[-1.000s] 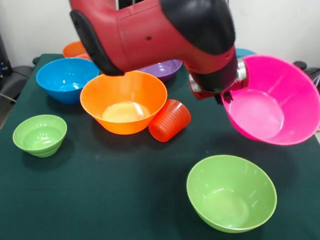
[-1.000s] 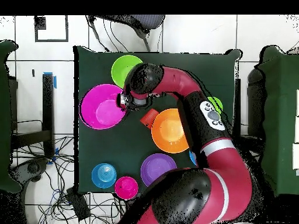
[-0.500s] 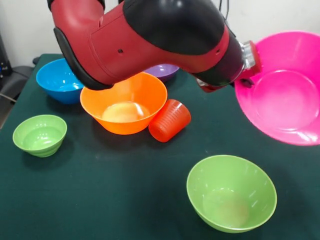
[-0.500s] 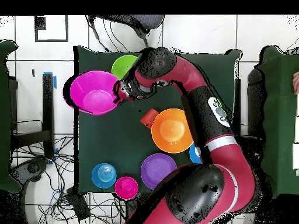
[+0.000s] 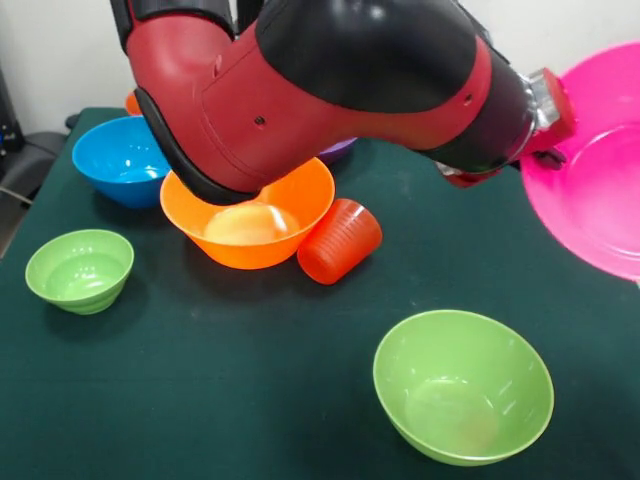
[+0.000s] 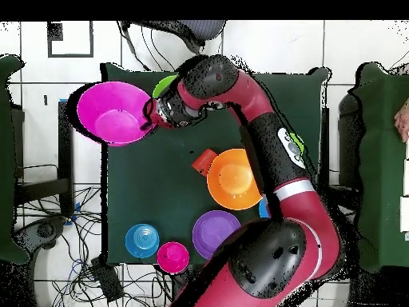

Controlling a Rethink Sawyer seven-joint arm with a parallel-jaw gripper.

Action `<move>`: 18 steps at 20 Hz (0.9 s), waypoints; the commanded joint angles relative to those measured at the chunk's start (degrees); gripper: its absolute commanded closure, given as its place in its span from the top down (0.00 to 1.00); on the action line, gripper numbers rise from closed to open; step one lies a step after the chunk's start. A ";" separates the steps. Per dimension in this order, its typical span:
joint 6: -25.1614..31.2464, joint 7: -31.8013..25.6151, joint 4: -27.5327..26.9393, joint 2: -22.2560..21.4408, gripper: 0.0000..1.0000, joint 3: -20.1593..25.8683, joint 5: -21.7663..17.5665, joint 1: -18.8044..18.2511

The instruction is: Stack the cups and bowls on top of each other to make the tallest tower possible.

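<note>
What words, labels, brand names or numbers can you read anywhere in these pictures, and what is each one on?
None can be read.
Robot arm: no legible writing on its red and black shell; a pale panel shows marks too small to read.
Bowls, such as the large pink bowl and the medium green bowl: plain, no print.
Orange-red cup: ribbed only, no label.

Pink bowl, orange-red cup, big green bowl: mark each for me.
pink bowl (image 6: 116, 112), overhead view, inner floor.
orange-red cup (image 5: 340, 240), front view, ribbed side wall.
big green bowl (image 5: 462, 398), front view, inner wall.
</note>
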 commanded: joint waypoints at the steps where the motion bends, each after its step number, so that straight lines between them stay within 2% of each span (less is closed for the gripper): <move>1: 4.48 -20.20 -11.15 2.41 0.00 3.39 -3.16 0.98; 5: 6.37 -26.65 -20.49 4.27 0.00 4.54 -7.52 2.78; 9: 9.89 -37.26 -28.62 5.54 0.00 7.07 -13.08 4.19; 13: 13.75 -43.18 -35.10 6.21 0.00 9.39 -17.49 5.35; 15: 15.54 -48.31 -38.16 6.39 0.00 10.93 -20.45 5.73; 18: 18.69 -51.13 -41.66 6.76 0.00 12.78 -24.05 6.16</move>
